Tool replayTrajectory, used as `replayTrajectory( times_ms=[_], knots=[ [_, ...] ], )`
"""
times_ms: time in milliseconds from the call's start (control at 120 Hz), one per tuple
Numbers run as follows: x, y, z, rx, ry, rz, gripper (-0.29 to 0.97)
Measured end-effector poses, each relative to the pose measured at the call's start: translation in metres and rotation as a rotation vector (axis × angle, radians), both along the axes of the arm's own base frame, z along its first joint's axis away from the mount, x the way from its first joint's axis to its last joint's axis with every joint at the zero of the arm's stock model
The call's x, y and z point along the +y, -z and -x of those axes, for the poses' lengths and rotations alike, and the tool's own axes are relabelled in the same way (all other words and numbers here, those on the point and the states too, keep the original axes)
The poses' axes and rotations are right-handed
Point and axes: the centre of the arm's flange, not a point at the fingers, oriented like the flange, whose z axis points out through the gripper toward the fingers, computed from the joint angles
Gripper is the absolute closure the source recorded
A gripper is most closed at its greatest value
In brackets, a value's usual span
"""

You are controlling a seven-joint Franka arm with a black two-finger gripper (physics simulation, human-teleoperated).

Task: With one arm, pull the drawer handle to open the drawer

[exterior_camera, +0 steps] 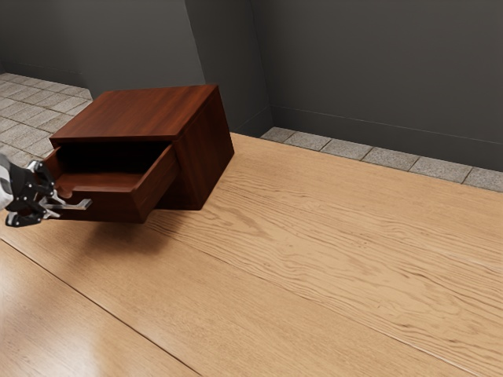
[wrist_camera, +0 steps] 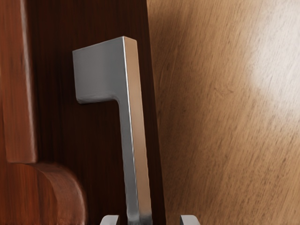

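At the exterior view's left edge, the gripper sat against the front of the drawer. The drawer stood partly out of the dark wooden cabinet on the table, its open top in shadow. The silver handle lay just ahead of the hand, between it and the drawer front. In the wrist view it showed as a long bar running straight away from the hand along the dark wood, ending in a bent leg that turned back toward the drawer. The two fingertips stood apart with the bar between them. One tip was close beside the bar and the other had a plain gap, so the hand straddled the handle and did not seem to be clamped on it. With only one arm, any further pull looked as if it should run away from the cabinet, toward the exterior view's lower left, square to the bar's long axis. The rest of the arm was cut off by the exterior view's left edge. The bar's near end and its second leg were cut off under the hand, and I could not tell how much travel the drawer had left.
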Motion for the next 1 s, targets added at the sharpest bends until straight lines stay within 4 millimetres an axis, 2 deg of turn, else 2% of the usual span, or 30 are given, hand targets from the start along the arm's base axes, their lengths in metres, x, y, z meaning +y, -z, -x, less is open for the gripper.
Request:
replayTrajectory(
  times_ms=[117, 208, 250, 292, 358, 400, 442, 492, 542, 642, 792, 1000],
  knots=[
    [-0.002, -0.015, 0.007, -0.021, -0.008, -0.013, 0.53],
    [-0.005, -0.040, 0.016, -0.042, -0.009, -0.022, 0.51],
    [-0.007, -0.060, 0.016, -0.043, 0.000, -0.034, 0.50],
    [-0.012, -0.089, 0.011, -0.026, 0.022, -0.066, 0.49],
    [-0.040, -0.139, -0.009, 0.020, 0.078, -0.118, 0.46],
    [-0.058, -0.158, -0.022, 0.060, 0.101, -0.127, 0.42],
    [-0.069, -0.168, -0.034, 0.106, 0.104, -0.114, 0.37],
    [-0.086, -0.169, -0.057, 0.171, 0.103, -0.086, 0.30],
    [-0.111, -0.169, -0.076, 0.233, 0.097, -0.063, 0.23],
    [-0.158, -0.159, -0.095, 0.345, 0.019, 0.005, 0.15],
    [-0.237, -0.138, -0.112, 0.454, -0.150, 0.091, 0.07],
    [-0.289, -0.127, -0.115, 0.481, -0.444, 0.175, 0.03]
  ],
)
